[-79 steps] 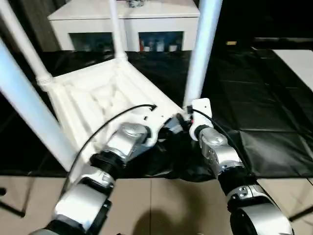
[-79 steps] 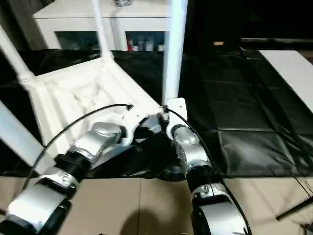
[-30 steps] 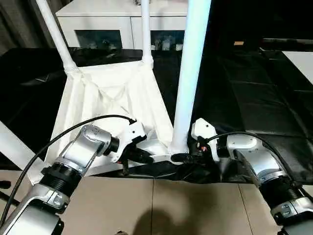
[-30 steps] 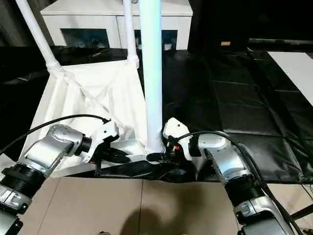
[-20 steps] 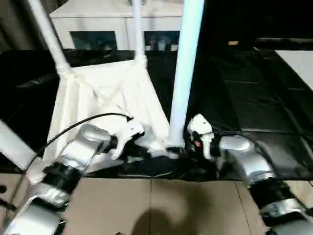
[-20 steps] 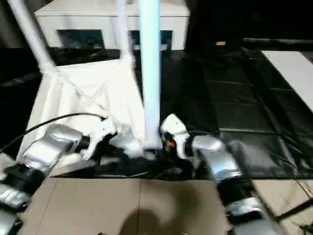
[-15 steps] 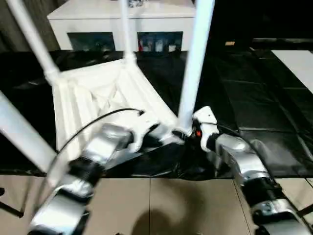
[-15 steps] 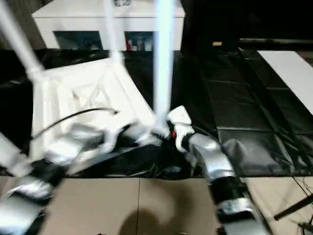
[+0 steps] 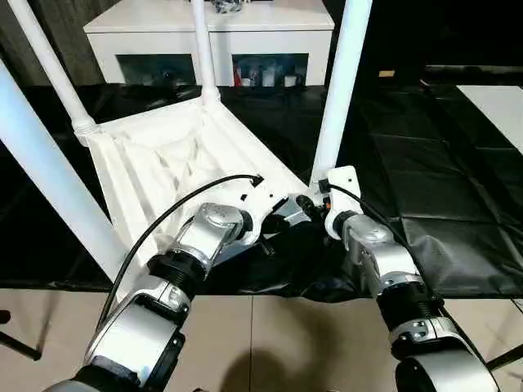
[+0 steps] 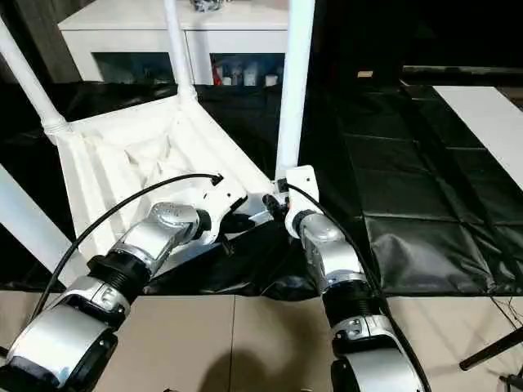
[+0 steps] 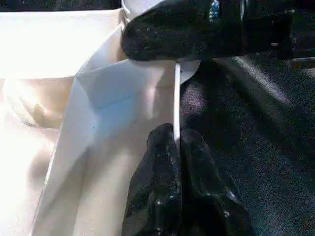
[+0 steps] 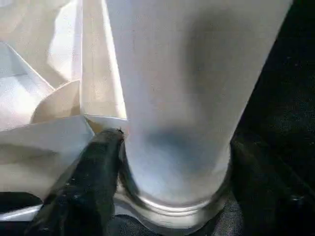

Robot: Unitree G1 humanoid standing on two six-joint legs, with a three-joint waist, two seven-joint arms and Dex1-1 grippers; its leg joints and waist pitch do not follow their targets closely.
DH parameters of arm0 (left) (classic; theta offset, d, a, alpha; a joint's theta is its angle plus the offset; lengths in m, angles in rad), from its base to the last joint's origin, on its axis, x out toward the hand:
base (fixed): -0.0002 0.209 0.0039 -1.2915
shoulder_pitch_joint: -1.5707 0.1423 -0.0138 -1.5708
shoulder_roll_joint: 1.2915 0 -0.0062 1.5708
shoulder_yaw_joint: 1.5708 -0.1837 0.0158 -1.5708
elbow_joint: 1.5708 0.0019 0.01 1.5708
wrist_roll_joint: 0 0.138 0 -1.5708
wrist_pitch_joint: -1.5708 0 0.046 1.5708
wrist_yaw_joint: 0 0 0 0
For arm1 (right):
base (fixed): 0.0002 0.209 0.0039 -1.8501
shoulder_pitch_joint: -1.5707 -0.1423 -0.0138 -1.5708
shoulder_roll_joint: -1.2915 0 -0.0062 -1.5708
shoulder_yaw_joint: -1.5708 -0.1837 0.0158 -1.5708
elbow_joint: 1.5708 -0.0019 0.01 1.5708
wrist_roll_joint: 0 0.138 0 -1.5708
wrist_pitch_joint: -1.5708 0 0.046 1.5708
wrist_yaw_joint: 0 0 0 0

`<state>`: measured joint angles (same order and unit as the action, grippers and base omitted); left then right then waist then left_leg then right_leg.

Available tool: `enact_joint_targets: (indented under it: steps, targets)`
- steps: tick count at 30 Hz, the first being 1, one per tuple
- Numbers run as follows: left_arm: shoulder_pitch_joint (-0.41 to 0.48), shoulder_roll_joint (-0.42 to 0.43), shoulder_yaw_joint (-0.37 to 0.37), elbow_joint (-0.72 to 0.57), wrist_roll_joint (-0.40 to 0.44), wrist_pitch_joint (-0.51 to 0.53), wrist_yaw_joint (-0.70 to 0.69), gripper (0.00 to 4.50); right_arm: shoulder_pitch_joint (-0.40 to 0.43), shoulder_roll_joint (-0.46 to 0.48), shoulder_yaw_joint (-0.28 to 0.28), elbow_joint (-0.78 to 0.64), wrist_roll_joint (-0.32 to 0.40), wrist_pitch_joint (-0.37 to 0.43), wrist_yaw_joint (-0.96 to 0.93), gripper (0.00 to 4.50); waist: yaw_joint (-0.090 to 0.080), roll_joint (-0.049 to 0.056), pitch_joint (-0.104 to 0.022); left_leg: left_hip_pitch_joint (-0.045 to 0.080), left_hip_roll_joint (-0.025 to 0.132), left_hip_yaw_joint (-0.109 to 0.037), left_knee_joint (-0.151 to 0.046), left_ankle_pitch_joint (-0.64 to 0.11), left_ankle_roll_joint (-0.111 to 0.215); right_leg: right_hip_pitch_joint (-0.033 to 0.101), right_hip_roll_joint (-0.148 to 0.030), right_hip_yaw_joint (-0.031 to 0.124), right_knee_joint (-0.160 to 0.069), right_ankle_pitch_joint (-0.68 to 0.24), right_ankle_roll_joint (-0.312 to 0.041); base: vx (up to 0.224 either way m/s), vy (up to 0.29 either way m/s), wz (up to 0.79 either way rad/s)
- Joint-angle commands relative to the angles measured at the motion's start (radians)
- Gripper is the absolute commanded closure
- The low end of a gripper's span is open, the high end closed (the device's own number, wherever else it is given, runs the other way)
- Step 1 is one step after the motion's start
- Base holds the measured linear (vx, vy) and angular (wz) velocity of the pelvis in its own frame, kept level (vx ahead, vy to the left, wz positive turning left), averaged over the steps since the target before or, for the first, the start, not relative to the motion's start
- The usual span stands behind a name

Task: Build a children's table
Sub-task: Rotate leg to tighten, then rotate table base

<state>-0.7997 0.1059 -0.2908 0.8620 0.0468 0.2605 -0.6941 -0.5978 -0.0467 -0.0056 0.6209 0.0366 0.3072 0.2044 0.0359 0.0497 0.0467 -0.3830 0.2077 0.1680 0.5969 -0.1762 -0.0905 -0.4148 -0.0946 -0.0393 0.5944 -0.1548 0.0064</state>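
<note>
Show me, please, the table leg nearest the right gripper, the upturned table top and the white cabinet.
table leg (image 9: 337, 106), left eye view, mid shaft.
table top (image 9: 167, 167), left eye view, ribbed underside.
white cabinet (image 9: 270, 18), left eye view, top surface.

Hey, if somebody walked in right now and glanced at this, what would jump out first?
The upside-down children's table on the black work table, its white legs pointing up. At its near corner, the left gripper pinches the thin rim and the right gripper clasps a leg's base.
</note>
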Motion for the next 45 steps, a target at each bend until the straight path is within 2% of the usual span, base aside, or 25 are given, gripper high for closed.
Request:
enact_joint_targets:
  steps: [1, 2, 4, 6, 7, 9, 10, 11, 12, 13, 14, 17, 18, 19, 20, 22, 24, 26, 27, 31, 32, 37, 38, 44, 45]
  targets:
    - [-0.003, 0.009, 0.014, 0.013, 0.003, -0.060, 0.003, 4.50, 0.021, 0.009, 0.023, -0.011, 0.006, 0.030, 0.030, 0.90, 0.003, -0.016, -0.067, 0.012, -0.002, 0.008, -0.080, -0.270, 0.031, 0.050, -0.026, 0.014, -0.077, -0.294, -0.190, 0.000, 0.000, 0.00]
    - [-0.003, 0.009, 0.014, 0.013, 0.003, -0.060, 0.003, 4.50, 0.021, 0.009, 0.023, -0.011, 0.006, 0.030, 0.030, 0.67, 0.004, -0.014, -0.067, 0.012, -0.003, 0.007, -0.080, -0.269, 0.030, 0.050, -0.027, 0.014, -0.078, -0.302, -0.188, 0.000, 0.000, 0.00]
    - [-0.006, 0.003, 0.035, 0.041, -0.006, -0.143, -0.006, 4.50, 0.033, -0.033, 0.061, -0.023, -0.044, -0.021, 0.027, 0.67, 0.003, -0.016, -0.066, 0.012, -0.003, 0.008, -0.081, -0.276, 0.027, 0.048, -0.026, 0.014, -0.079, -0.315, -0.183, 0.000, 0.000, 0.00]
    - [-0.005, 0.004, 0.043, 0.035, -0.017, -0.192, -0.026, 4.50, 0.050, -0.057, 0.051, -0.049, -0.040, -0.028, 0.039, 0.67, 0.005, -0.022, -0.065, 0.010, -0.004, 0.009, -0.080, -0.273, 0.028, 0.050, -0.027, 0.015, -0.084, -0.332, -0.169, 0.000, 0.000, 0.00]
    - [-0.003, 0.008, 0.056, 0.019, -0.035, -0.215, -0.049, 4.50, 0.070, -0.082, 0.035, -0.083, -0.024, -0.029, 0.071, 0.67, 0.009, -0.020, -0.067, 0.013, -0.004, 0.010, -0.078, -0.266, 0.033, 0.048, -0.028, 0.016, -0.083, -0.326, -0.169, 0.000, 0.000, 0.00]
    - [0.005, 0.014, 0.073, -0.012, -0.065, -0.205, -0.083, 4.06, 0.094, -0.108, 0.022, -0.126, -0.005, -0.032, 0.116, 0.65, 0.013, -0.018, -0.067, 0.009, -0.002, 0.009, -0.079, -0.250, 0.040, 0.052, -0.028, 0.017, -0.077, -0.297, -0.175, 0.000, 0.000, 0.00]
    - [0.009, 0.016, 0.081, -0.027, -0.080, -0.199, -0.105, 4.06, 0.104, -0.118, 0.018, -0.145, 0.003, -0.032, 0.133, 0.65, 0.019, -0.020, -0.067, 0.009, -0.001, 0.011, -0.077, -0.238, 0.046, 0.051, -0.029, 0.017, -0.078, -0.281, -0.179, 0.000, 0.000, 0.00]
    - [0.023, 0.028, 0.077, -0.064, -0.088, -0.188, -0.131, 3.95, 0.122, -0.141, 0.015, -0.176, 0.012, -0.035, 0.165, 0.65, 0.022, -0.013, -0.069, 0.009, 0.002, 0.009, -0.077, -0.227, 0.047, 0.052, -0.031, 0.017, -0.072, -0.259, -0.196, 0.000, 0.000, 0.00]
    - [0.023, 0.028, 0.077, -0.064, -0.088, -0.188, -0.131, 3.93, 0.122, -0.141, 0.015, -0.176, 0.012, -0.035, 0.165, 0.65, 0.023, -0.015, -0.072, 0.009, 0.004, 0.009, -0.077, -0.217, 0.050, 0.055, -0.030, 0.017, -0.071, -0.233, -0.200, 0.000, 0.000, 0.00]
    - [0.059, 0.051, 0.075, -0.153, -0.113, -0.152, -0.183, 3.87, 0.154, -0.186, 0.003, -0.235, 0.051, -0.031, 0.241, 0.65, 0.025, -0.014, -0.071, 0.012, 0.005, 0.011, -0.075, -0.210, 0.057, 0.050, -0.028, 0.017, -0.066, -0.195, -0.215, 0.000, 0.000, 0.00]
    - [0.081, 0.065, 0.075, -0.207, -0.131, -0.125, -0.216, 3.77, 0.169, -0.211, -0.002, -0.262, 0.071, -0.031, 0.278, 0.65, 0.029, -0.013, -0.070, 0.012, 0.009, 0.011, -0.074, -0.209, 0.064, 0.056, -0.028, 0.017, -0.061, -0.168, -0.228, 0.000, 0.000, 0.00]
    - [0.126, 0.101, 0.066, -0.324, -0.165, -0.058, -0.285, 3.45, 0.193, -0.258, -0.013, -0.301, 0.102, -0.033, 0.349, 0.65, 0.026, -0.012, -0.073, 0.005, 0.005, 0.013, -0.068, -0.150, 0.091, 0.058, -0.023, 0.017, -0.050, -0.085, -0.248, 0.000, 0.000, 0.00]
    - [0.141, 0.118, 0.055, -0.363, -0.172, -0.032, -0.312, 3.45, 0.198, -0.271, -0.018, -0.306, 0.108, -0.037, 0.365, 0.65, 0.025, -0.011, -0.074, 0.007, 0.004, 0.014, -0.067, -0.149, 0.092, 0.058, -0.024, 0.016, -0.048, -0.079, -0.253, 0.000, 0.000, 0.00]
    - [0.173, 0.163, 0.025, -0.445, -0.183, 0.038, -0.370, 3.20, 0.207, -0.296, -0.030, -0.313, 0.120, -0.042, 0.396, 0.65, 0.023, -0.013, -0.072, 0.006, 0.004, 0.014, -0.067, -0.148, 0.096, 0.058, -0.023, 0.017, -0.050, -0.085, -0.255, 0.000, 0.000, 0.00]
    - [0.193, 0.195, 0.004, -0.493, -0.187, 0.077, -0.406, 3.13, 0.211, -0.311, -0.035, -0.316, 0.128, -0.044, 0.417, 0.65, 0.024, -0.012, -0.076, 0.006, 0.008, 0.011, -0.067, -0.134, 0.098, 0.063, -0.027, 0.017, -0.043, -0.067, -0.262, 0.000, 0.000, 0.00]
    - [0.231, 0.261, -0.039, -0.580, -0.187, 0.148, -0.463, 3.11, 0.220, -0.340, -0.041, -0.323, 0.138, -0.045, 0.457, 0.65, 0.018, -0.010, -0.072, 0.010, 0.007, 0.014, -0.067, -0.152, 0.099, 0.057, -0.022, 0.017, -0.047, -0.084, -0.267, 0.000, 0.000, 0.00]
    - [0.272, 0.333, -0.078, -0.655, -0.149, 0.226, -0.471, 3.11, 0.249, -0.394, -0.020, -0.371, 0.186, -0.002, 0.582, 0.65, 0.017, -0.009, -0.070, 0.012, 0.008, 0.014, -0.069, -0.173, 0.090, 0.057, -0.022, 0.017, -0.048, -0.114, -0.266, 0.000, 0.000, 0.00]
    - [0.280, 0.344, -0.084, -0.659, -0.120, 0.239, -0.456, 3.11, 0.267, -0.417, 0.005, -0.401, 0.204, 0.011, 0.639, 0.65, 0.014, -0.009, -0.063, 0.012, 0.008, 0.014, -0.073, -0.212, 0.085, 0.055, -0.019, 0.017, -0.055, -0.165, -0.248, 0.000, 0.000, 0.00]
    - [0.280, 0.345, -0.086, -0.655, -0.110, 0.240, -0.451, 3.11, 0.273, -0.424, 0.015, -0.411, 0.207, 0.013, 0.657, 0.65, 0.017, -0.009, -0.063, 0.018, 0.008, 0.015, -0.072, -0.233, 0.077, 0.053, -0.019, 0.017, -0.062, -0.204, -0.237, 0.000, 0.000, 0.00]
    - [0.262, 0.343, -0.094, -0.602, -0.038, 0.263, -0.363, 3.11, 0.294, -0.410, 0.064, -0.442, 0.194, 0.007, 0.684, 0.65, 0.017, -0.011, -0.060, 0.017, 0.006, 0.012, -0.077, -0.268, 0.046, 0.049, -0.022, 0.017, -0.070, -0.308, -0.200, 0.000, 0.000, 0.00]
    - [0.257, 0.342, -0.096, -0.594, -0.029, 0.266, -0.346, 3.11, 0.293, -0.404, 0.067, -0.442, 0.193, 0.007, 0.679, 0.65, 0.015, -0.012, -0.060, 0.012, 0.004, 0.010, -0.079, -0.269, 0.038, 0.050, -0.022, 0.016, -0.070, -0.324, -0.189, 0.000, 0.000, 0.00]
    - [0.229, 0.329, -0.090, -0.560, 0.010, 0.267, -0.232, 3.11, 0.279, -0.376, 0.068, -0.439, 0.195, 0.009, 0.655, 0.65, 0.015, -0.011, -0.059, 0.014, 0.003, 0.010, -0.080, -0.295, 0.027, 0.043, -0.021, 0.016, -0.077, -0.362, -0.175, 0.000, 0.000, 0.00]
    - [0.217, 0.318, -0.082, -0.540, 0.023, 0.256, -0.201, 3.11, 0.274, -0.374, 0.067, -0.437, 0.193, 0.007, 0.648, 0.65, 0.015, -0.011, -0.058, 0.017, 0.002, 0.010, -0.080, -0.311, 0.026, 0.041, -0.021, 0.015, -0.081, -0.385, -0.168, 0.000, 0.000, 0.00]
    - [0.169, 0.282, -0.083, -0.458, 0.091, 0.214, -0.091, 3.11, 0.261, -0.364, 0.063, -0.424, 0.177, -0.010, 0.616, 0.65, 0.014, -0.016, -0.057, 0.008, -0.004, 0.004, -0.081, -0.318, 0.022, 0.043, -0.022, 0.008, -0.092, -0.480, -0.108, 0.000, 0.000, 0.00]
    - [0.156, 0.279, -0.091, -0.434, 0.107, 0.207, -0.059, 3.11, 0.258, -0.361, 0.063, -0.419, 0.174, -0.014, 0.608, 0.65, 0.014, -0.012, -0.058, 0.008, -0.004, 0.002, -0.081, -0.320, 0.022, 0.041, -0.023, 0.007, -0.092, -0.486, -0.104, 0.000, 0.000, 0.00]
